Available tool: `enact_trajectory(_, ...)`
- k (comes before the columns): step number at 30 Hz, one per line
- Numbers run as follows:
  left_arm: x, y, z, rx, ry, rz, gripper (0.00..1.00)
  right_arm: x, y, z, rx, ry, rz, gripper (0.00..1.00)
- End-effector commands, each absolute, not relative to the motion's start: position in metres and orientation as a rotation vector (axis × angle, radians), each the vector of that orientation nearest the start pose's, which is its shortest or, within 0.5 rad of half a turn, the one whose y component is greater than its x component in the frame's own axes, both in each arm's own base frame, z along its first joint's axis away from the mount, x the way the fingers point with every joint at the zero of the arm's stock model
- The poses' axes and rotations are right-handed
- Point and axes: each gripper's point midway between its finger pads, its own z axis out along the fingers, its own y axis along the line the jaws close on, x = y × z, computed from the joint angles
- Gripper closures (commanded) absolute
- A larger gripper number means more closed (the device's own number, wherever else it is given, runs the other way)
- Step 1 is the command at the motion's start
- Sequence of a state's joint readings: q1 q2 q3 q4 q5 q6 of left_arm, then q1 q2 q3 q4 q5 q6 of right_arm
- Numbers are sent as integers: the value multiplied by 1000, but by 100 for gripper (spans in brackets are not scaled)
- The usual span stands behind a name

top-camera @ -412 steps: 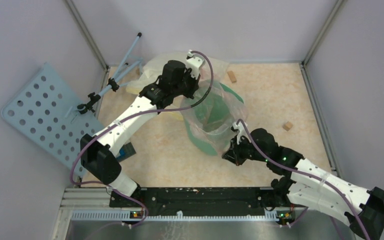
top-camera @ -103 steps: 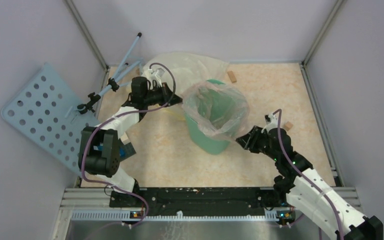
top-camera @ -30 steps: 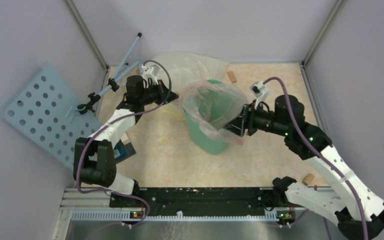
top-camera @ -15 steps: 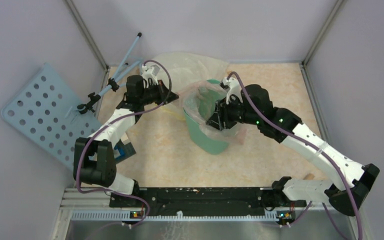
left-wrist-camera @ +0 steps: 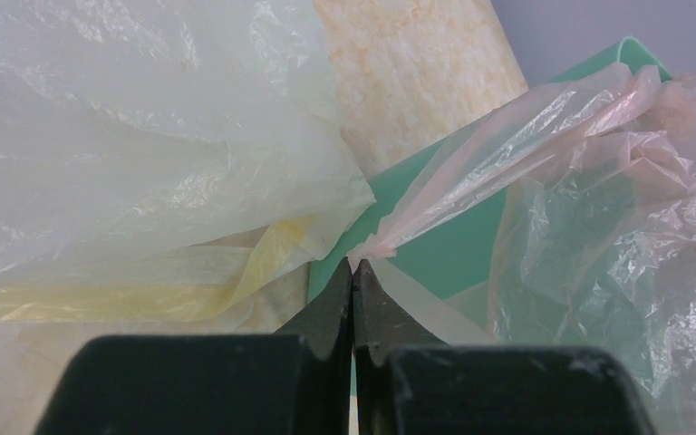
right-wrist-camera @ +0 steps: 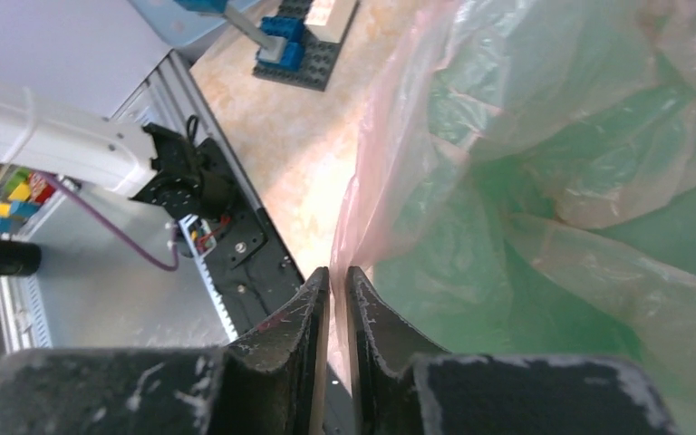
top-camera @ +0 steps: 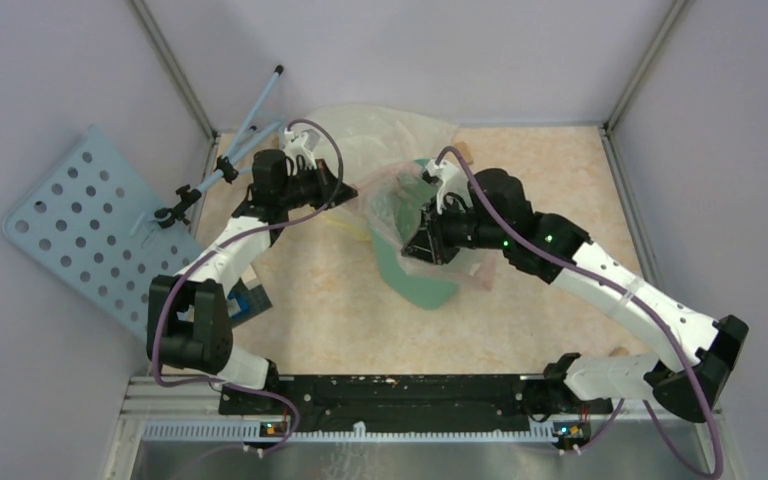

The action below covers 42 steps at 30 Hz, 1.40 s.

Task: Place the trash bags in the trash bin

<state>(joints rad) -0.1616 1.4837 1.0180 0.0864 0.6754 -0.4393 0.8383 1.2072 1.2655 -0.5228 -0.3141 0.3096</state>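
arm pose. we find the left arm reaching far and to the right from its base, wrist level with the left side of the trash bin [top-camera: 422, 287]. the left gripper [left-wrist-camera: 353, 272] has its fingers pressed together, clamped on a drawn-out corner of the pink trash bag [left-wrist-camera: 598, 208]; the film runs taut from the fingertips up toward the bin's rim. the right arm sweeps in a long arc from the near right across the table [top-camera: 560, 190], wrist turned left and down over the bin's mouth. the right gripper [right-wrist-camera: 337, 276] has its fingers drawn in to a narrow slit, with the bag's edge running down between them, so we read it as pinched on that edge.

location of the task items. the bin stands upright at mid-table. the pink trash bag is bunched over the bin's mouth, partly inside, with film spilling over the left and near-right rim.

count.
- arms: two, one gripper each.
- pink trash bag: one.
- trash bin: one.
- pale-yellow bag [top-camera: 380, 128]: one, lying on the far side, just beside the bin.
- perforated pale-blue board [top-camera: 80, 230]: one, leaning inside the left wall.
- pale-blue rod stand [top-camera: 247, 128]: one, far left.
- blue brick assembly [right-wrist-camera: 304, 50]: one, near left.
- small wooden block [top-camera: 617, 352]: two, one just behind the bin, one near the right arm's base.
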Motion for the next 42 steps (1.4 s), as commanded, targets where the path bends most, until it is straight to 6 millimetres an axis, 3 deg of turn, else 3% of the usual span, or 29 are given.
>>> enact_trajectory(1,395,-186,233,233,1936,-1014,100,173,328,321,-855,1914,1133,88)
enact_trajectory(8,398,-186,227,225,1952,-1010,100,161,334,292,-912,1965,1124,82)
enact_trajectory(17,402,-183,205,205,2000,-989,100,162,336,250,-909,2071,987,99)
enact_trajectory(28,401,-183,191,200,2016,-982,100,146,335,231,-937,2002,819,100)
enact_trajectory(30,401,-183,193,201,2010,-989,100,150,330,225,-919,2008,759,84)
enact_trajectory(34,403,-184,198,206,2001,-997,100,152,322,239,-891,1966,750,64)
enact_trajectory(37,404,-185,197,204,2004,-998,100,152,315,267,-849,1887,786,49)
enact_trajectory(42,402,-185,190,200,2015,-1003,100,160,288,318,-688,1806,769,39)
